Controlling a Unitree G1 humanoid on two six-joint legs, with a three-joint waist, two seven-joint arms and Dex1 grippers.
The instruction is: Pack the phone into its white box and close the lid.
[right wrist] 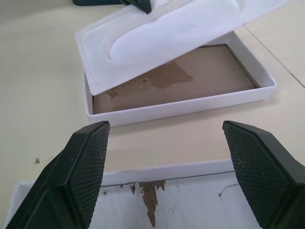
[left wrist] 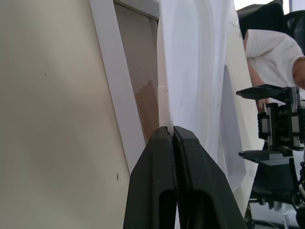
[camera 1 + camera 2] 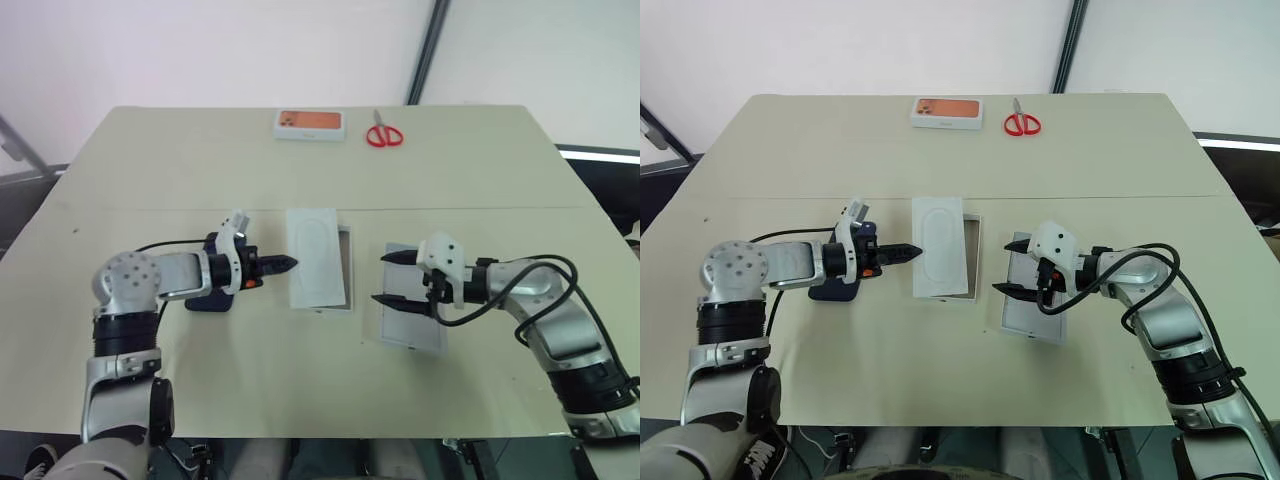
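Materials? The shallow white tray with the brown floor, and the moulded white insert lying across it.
Shallow white tray: likely matte cardboard; its brownish floor shows torn, peeled patches like ripped paper. Moulded white insert: smooth, with an oval recess pressed in, probably moulded pulp or thin plastic; unclear which.

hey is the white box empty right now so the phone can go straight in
No, the flat white insert with the oval recess lies tilted across the white box, covering part of its brownish floor.

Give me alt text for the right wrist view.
The open right gripper hovers over the edge of the lid, lying inside up. Beyond it sits the white box, brown floor showing, with a white insert lying askew across its far side.
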